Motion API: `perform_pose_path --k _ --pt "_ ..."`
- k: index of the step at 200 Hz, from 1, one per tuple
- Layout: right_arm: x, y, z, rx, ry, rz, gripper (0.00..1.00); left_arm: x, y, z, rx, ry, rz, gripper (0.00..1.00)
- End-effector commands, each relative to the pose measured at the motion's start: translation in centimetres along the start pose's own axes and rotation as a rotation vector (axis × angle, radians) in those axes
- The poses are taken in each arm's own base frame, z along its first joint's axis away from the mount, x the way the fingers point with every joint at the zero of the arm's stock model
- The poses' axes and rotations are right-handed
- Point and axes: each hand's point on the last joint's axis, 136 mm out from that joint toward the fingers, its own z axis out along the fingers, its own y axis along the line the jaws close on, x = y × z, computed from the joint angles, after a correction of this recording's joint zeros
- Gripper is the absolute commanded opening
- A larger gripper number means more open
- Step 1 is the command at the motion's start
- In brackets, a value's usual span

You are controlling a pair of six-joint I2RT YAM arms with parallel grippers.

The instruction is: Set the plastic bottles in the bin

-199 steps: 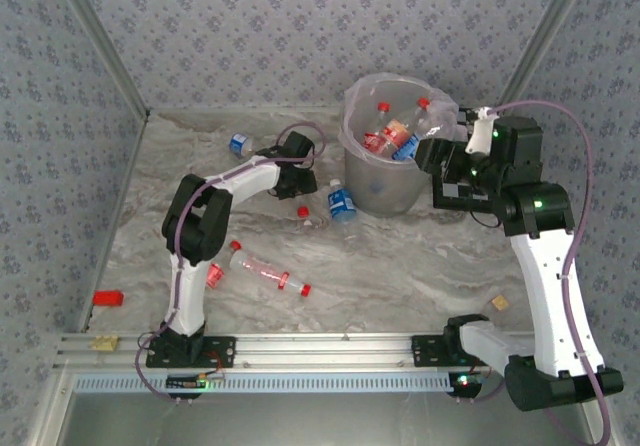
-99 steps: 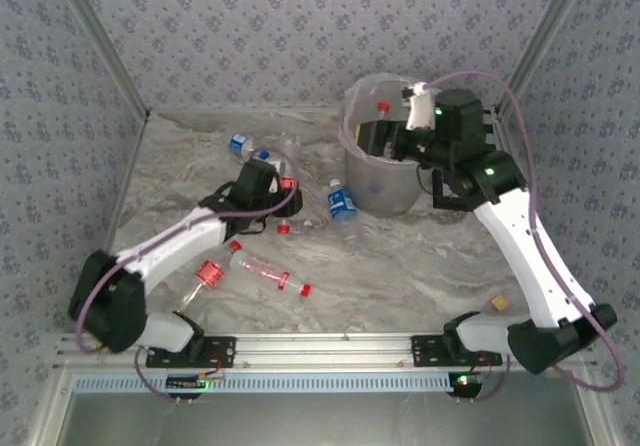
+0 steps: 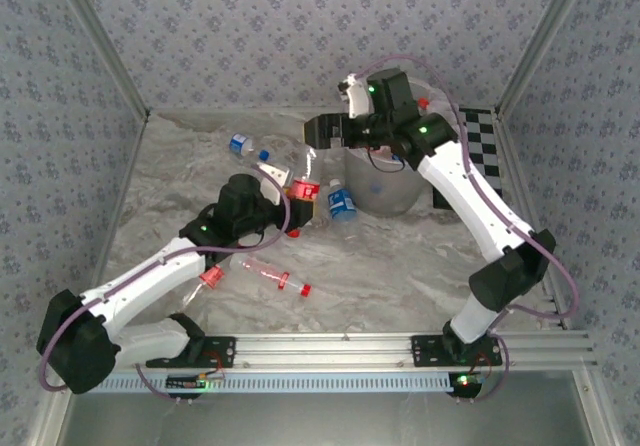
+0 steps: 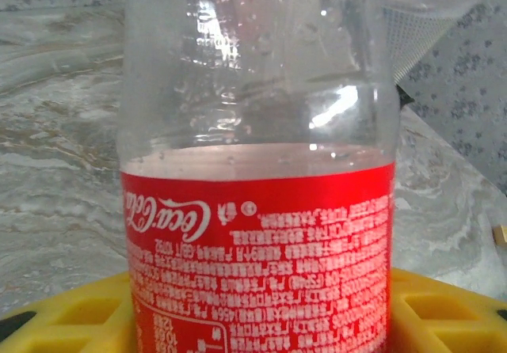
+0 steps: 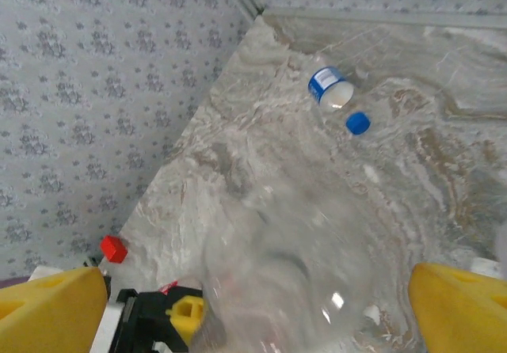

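My left gripper [image 3: 298, 204] is shut on a clear plastic bottle with a red label [image 3: 304, 188], held up over the table just left of the bin [image 3: 392, 198]. In the left wrist view that bottle [image 4: 257, 210] sits between the yellow fingers [image 4: 71, 313] of my left gripper [image 4: 257, 317]. My right gripper [image 3: 320, 132] reaches across the bin's rim and hangs open above the held bottle. From the right wrist camera that bottle is a blurred clear shape [image 5: 309, 282] below my right gripper [image 5: 257, 305]. More bottles lie on the table: blue-labelled ones [image 3: 342, 204] [image 3: 240, 144] and a red-capped one [image 3: 268, 271].
A black-and-white checkerboard [image 3: 472, 146] lies right of the bin. A small red block [image 5: 113, 248] sits by the left wall. A blue-labelled bottle [image 5: 329, 88] and a blue cap [image 5: 358, 122] lie near the back corner. Walls close in the table on three sides.
The left arm swung its elbow out to the front left and lifted the red-labelled bottle. The right arm swung from the bin's right side across to its left, and its jaws opened wide.
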Motion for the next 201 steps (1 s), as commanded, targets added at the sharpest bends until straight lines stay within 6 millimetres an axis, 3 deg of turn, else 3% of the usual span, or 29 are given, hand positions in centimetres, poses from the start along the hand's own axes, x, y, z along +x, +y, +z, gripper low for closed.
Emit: perform_pose_path --k 1,59,90,99,106,135,168,186,201 --pt "0.6 0.8 0.1 -0.034 0.054 -0.006 0.99 -3.3 -2.4 -0.4 0.076 -0.083 0.074 0.21" --pt "1.5 0.5 0.9 -0.063 0.117 0.033 0.7 -4.7 -2.7 -0.2 0.069 -0.096 0.091 0.21" --pt "0.2 0.7 0.0 -0.064 0.078 0.008 0.55 -5.4 -2.6 -0.3 0.052 -0.097 0.087 0.23" --pt "-0.5 0.9 -0.7 -0.058 0.051 -0.008 0.54 -5.5 -2.6 -0.3 0.044 -0.095 0.082 0.26" --pt "-1.2 0.9 -1.2 -0.048 0.025 -0.022 0.52 -5.6 -2.6 -0.4 0.041 -0.094 0.075 0.35" --pt "-5.1 0.7 -5.0 0.011 -0.121 -0.068 0.48 -6.2 -2.3 -1.2 0.016 -0.102 0.037 0.98" --pt "-10.6 -1.8 -12.2 0.154 -0.377 -0.098 0.44 -6.0 -0.4 -3.0 -0.107 -0.093 -0.023 1.0" --pt "-13.3 -4.5 -16.0 0.234 -0.526 -0.099 0.43 -4.6 1.8 -3.9 -0.203 -0.052 -0.097 1.0" --pt "-14.7 -7.3 -17.7 0.294 -0.603 -0.078 0.38 -3.1 3.8 -4.6 -0.288 -0.006 -0.185 1.0"
